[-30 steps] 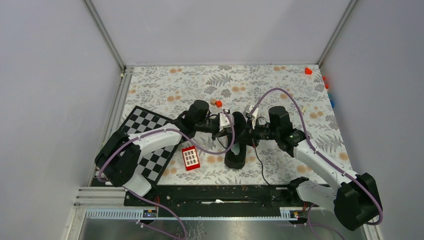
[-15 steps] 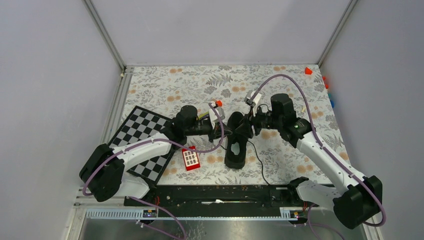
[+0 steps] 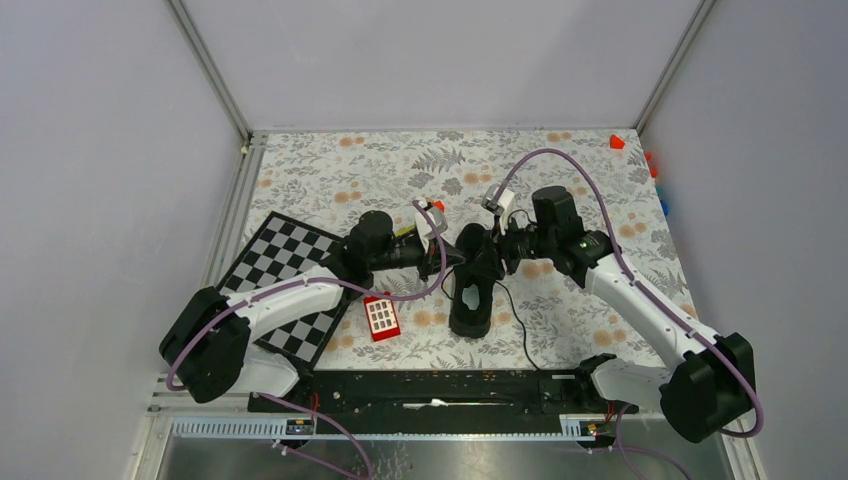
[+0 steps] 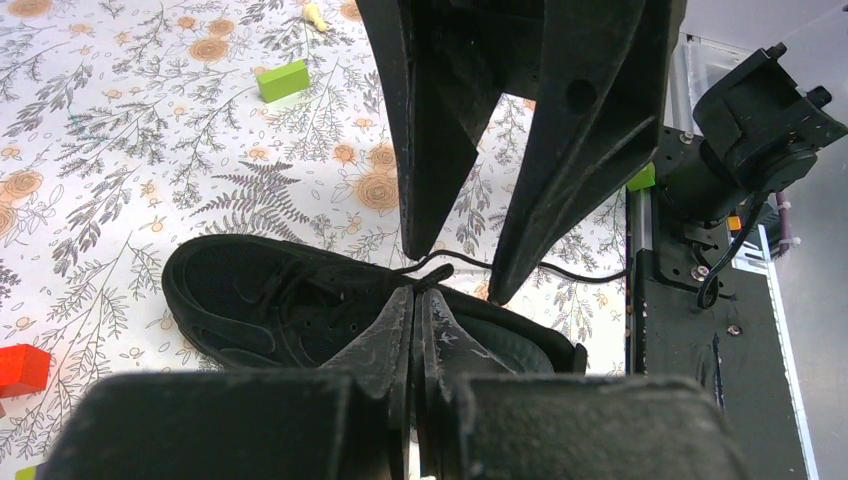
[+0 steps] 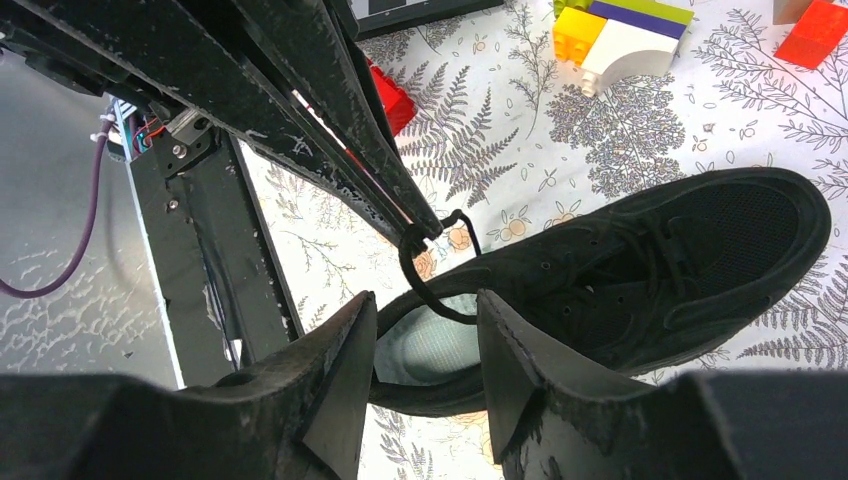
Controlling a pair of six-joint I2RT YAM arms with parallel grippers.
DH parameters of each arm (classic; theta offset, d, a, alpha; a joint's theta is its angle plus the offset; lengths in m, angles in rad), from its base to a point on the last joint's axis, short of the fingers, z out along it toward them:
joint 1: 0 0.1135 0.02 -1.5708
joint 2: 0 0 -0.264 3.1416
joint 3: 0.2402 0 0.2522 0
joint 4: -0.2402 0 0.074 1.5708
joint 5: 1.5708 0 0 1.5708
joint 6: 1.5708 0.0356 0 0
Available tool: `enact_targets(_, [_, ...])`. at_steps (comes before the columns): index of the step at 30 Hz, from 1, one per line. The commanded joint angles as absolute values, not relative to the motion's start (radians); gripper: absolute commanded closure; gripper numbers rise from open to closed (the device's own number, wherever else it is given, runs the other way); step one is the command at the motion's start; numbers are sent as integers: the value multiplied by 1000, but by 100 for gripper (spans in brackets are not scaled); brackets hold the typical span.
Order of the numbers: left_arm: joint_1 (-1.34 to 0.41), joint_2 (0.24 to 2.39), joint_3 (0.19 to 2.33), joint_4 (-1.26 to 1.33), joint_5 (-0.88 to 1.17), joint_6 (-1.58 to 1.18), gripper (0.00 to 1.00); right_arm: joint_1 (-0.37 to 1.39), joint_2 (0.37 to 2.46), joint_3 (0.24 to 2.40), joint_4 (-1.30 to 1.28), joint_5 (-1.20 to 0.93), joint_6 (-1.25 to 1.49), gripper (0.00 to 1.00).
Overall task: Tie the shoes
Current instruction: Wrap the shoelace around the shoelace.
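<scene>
The black sneaker (image 3: 471, 296) lies on the flowered table with its toe away from the arm bases. In the left wrist view the shoe (image 4: 262, 296) lies below my left gripper (image 4: 415, 293), which is shut on the end of a thin black lace (image 4: 432, 277). In the right wrist view my right gripper (image 5: 425, 300) is open above the shoe's (image 5: 660, 262) pale insole (image 5: 432, 345). A loop of the lace (image 5: 412, 268) hangs just in front of it. From above, the left gripper (image 3: 455, 258) and right gripper (image 3: 499, 254) face each other over the shoe.
A red block with white squares (image 3: 382, 316) lies left of the shoe, beside a checkerboard (image 3: 285, 270). Another lace (image 3: 517, 325) trails right of the shoe. Small blocks (image 3: 433, 205) lie behind it, more at the far right edge (image 3: 617, 142). A yellow-purple-white block (image 5: 618, 38) lies near.
My left arm has risen a little over the shoe with the lace in its jaws. My right gripper has shifted slightly left toward the shoe and stays open.
</scene>
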State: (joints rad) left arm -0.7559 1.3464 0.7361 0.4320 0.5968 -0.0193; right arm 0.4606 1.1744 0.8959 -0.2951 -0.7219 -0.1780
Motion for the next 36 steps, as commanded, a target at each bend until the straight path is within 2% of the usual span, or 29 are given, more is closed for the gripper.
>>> enact_targets(1, [-759, 1351, 735, 503, 587, -31, 100, 460, 1191, 934, -263, -767, -164, 52])
enact_targets(4, [-758, 1352, 735, 499, 589, -30, 100, 462, 1209, 946, -251, -773, -156, 54])
enact_targets(7, [-758, 1353, 733, 496, 590, -29, 100, 464, 1227, 957, -233, -791, -147, 63])
enact_targets(18, [-757, 1360, 723, 487, 589, -15, 100, 471, 1229, 979, -223, -810, -142, 73])
enact_targets(20, [-757, 1362, 721, 489, 588, -15, 100, 471, 1231, 977, -225, -810, -143, 77])
enact_targets(24, [-757, 1362, 720, 491, 589, -15, 100, 470, 1237, 980, -232, -815, -145, 98])
enact_targets(25, [-758, 1362, 720, 491, 589, -16, 100, 471, 1237, 982, -232, -812, -143, 100])
enact_targets(36, [-757, 1343, 665, 475, 647, 48, 98, 471, 1218, 1002, -191, -841, -60, 100])
